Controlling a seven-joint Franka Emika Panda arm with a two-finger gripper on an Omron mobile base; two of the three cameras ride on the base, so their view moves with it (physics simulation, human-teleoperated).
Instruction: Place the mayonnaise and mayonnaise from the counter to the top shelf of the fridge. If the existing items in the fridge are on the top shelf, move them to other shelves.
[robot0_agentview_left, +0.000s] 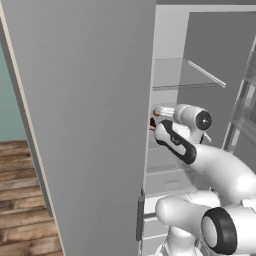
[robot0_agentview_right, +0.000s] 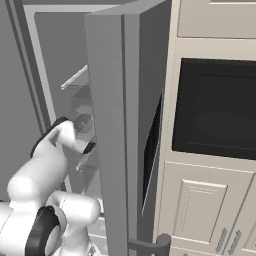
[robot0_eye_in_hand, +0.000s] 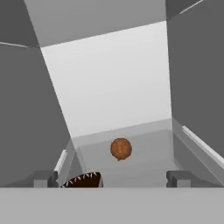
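Observation:
The fridge (robot0_agentview_left: 170, 30) stands open and my arm (robot0_agentview_left: 220, 165) reaches into its white inside, below the highest glass shelf (robot0_agentview_left: 182, 75). In the hand view my gripper (robot0_eye_in_hand: 111, 179) is open, its fingertips (robot0_eye_in_hand: 43, 178) wide apart and holding nothing. Ahead of it a tiny orange-brown ball (robot0_eye_in_hand: 120, 148) rests on a shelf floor, roughly midway between the tips. A tiny dark, pink-tinged thing (robot0_eye_in_hand: 83, 180) lies closer, just inside the left fingertip. Both mayonnaise jars and the counter are out of view.
The fridge's wide grey left door (robot0_agentview_left: 85, 125) is just left of the front of my hand in the left base view. The right door (robot0_agentview_right: 120, 130) stands open beside cream cabinets with a dark built-in oven (robot0_agentview_right: 215, 110). Wooden floor (robot0_agentview_left: 22, 200) shows at far left.

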